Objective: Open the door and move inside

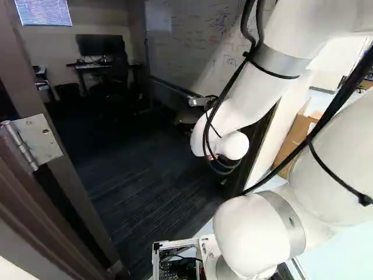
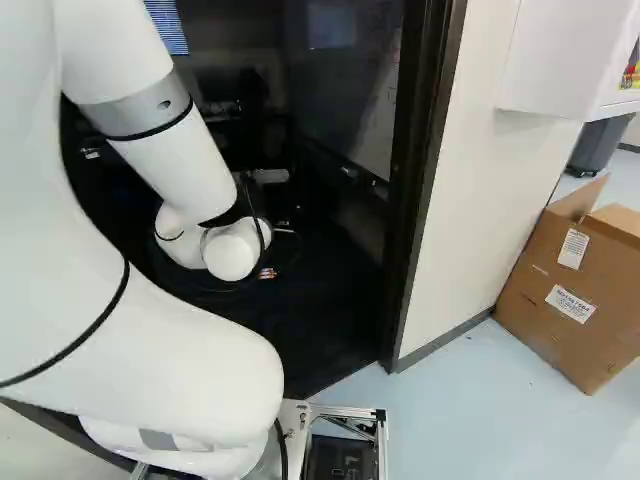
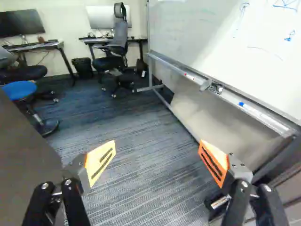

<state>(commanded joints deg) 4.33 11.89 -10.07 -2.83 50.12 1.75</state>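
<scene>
While the jaws (image 1: pixel 185 118) stand wide apart, the door (image 3: pixel 21 162) lies beside them.

An office — desks (image 3: pixel 36 45) with monitors (image 3: pixel 21 22), a wheeled chair (image 3: pixel 117 44), a bin (image 3: pixel 83 68) and a written-on whiteboard (image 3: pixel 225 42).

A dark striped carpet (image 3: pixel 136 174) is carrying a blue-topped stool (image 3: pixel 19 89), a wheeled chair (image 3: pixel 119 35) and a black bin (image 3: pixel 83 68), which is standing between one desk (image 3: pixel 37 46) and another desk (image 3: pixel 135 40). A pale floor (image 2: pixel 480 400) is holding an open cardboard box (image 2: pixel 565 335) beside the wall (image 2: pixel 480 180).
</scene>
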